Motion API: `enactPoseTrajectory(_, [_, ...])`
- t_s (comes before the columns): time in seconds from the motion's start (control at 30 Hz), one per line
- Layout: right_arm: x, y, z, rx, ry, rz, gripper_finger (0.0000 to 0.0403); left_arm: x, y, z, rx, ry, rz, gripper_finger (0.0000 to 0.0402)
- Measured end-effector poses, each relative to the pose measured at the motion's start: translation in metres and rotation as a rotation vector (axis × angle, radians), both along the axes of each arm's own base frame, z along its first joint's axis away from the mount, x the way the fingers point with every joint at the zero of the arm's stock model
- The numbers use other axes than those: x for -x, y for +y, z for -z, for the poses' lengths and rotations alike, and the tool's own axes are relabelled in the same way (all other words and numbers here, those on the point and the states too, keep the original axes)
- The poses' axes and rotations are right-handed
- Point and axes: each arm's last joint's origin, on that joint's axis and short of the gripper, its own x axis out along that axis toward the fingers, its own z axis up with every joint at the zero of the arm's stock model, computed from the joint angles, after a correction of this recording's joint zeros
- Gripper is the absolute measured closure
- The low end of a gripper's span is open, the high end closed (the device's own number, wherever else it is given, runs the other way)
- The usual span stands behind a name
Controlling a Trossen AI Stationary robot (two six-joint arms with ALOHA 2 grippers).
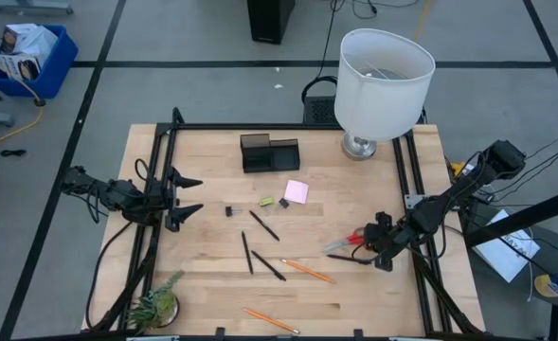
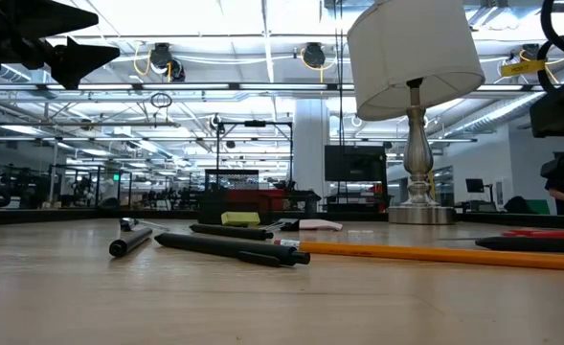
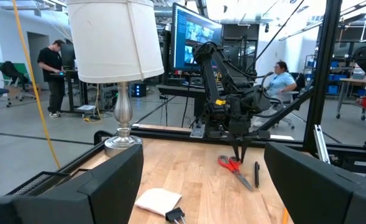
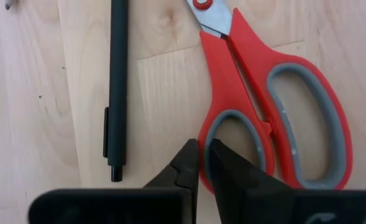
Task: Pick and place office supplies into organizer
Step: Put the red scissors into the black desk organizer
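Observation:
Red-handled scissors [image 4: 276,93] lie flat near the table's right edge, beside a black pen [image 4: 116,87]. My right gripper [image 4: 200,163] points steeply down at the handle end and is shut on it; it also shows in the high view [image 1: 381,248] and the left wrist view [image 3: 238,152]. My left gripper [image 1: 191,196] waits open above the table's left side, holding nothing. The black organizer [image 1: 269,153] stands at the far middle. A pink sticky-note pad [image 1: 297,191], a yellow-green eraser [image 1: 267,202], black pens [image 1: 264,225] and orange pencils [image 1: 307,270] lie scattered mid-table. My right gripper pinches the outer rim of the scissors' smaller handle loop [image 4: 205,146] between its fingertips. One finger [image 4: 232,171] stands inside the loop and the other [image 4: 184,163] outside it. The fingers come from above, slanting down. The scissors lie flat on the table.
A tall white-shaded lamp [image 1: 383,71] stands at the far right corner, close to the organizer. A small green plant [image 1: 155,303] sits at the near left corner. Small black clips [image 1: 229,210] lie mid-table. Black frame rails [image 1: 406,180] run along both sides.

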Motion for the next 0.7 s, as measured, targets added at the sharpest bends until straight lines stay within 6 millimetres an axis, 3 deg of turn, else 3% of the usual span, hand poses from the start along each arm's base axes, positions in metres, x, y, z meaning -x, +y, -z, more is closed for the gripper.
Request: enactPoseTrajectory(0.7, [-0.015, 0.006, -0.018, 0.078, -0.111, -0.067, 0.0383, 0.001, -0.001, -0.007, 0.142, -0.083, 0.064, 0.0062])
